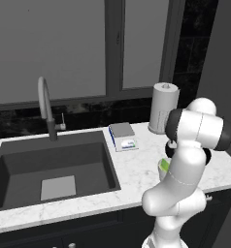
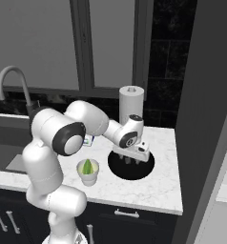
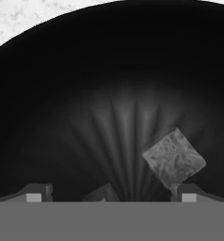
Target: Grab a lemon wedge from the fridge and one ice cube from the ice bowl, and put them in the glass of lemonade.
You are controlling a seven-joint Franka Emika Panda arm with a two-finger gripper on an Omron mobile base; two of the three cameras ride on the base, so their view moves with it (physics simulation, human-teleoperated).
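pincer (image 2: 131,160) lowered into the ice bowl (image 2: 146,170), fingers spread wide, nothing pinched. in the hand view an ice cube (image 3: 174,161) lies at about 4 o'clock, beside one fingertip, not squarely between them. the lemon wedge (image 2: 87,166) already sits in the glass of lemonade (image 2: 87,177) on the bench (image 2: 149,186), at the bowl's 9 o'clock, close for a short transfer.

The arm reaches forward and down — its hand (image 2: 130,160) points straight downward, fingers (image 3: 36,193) spread wide apart.
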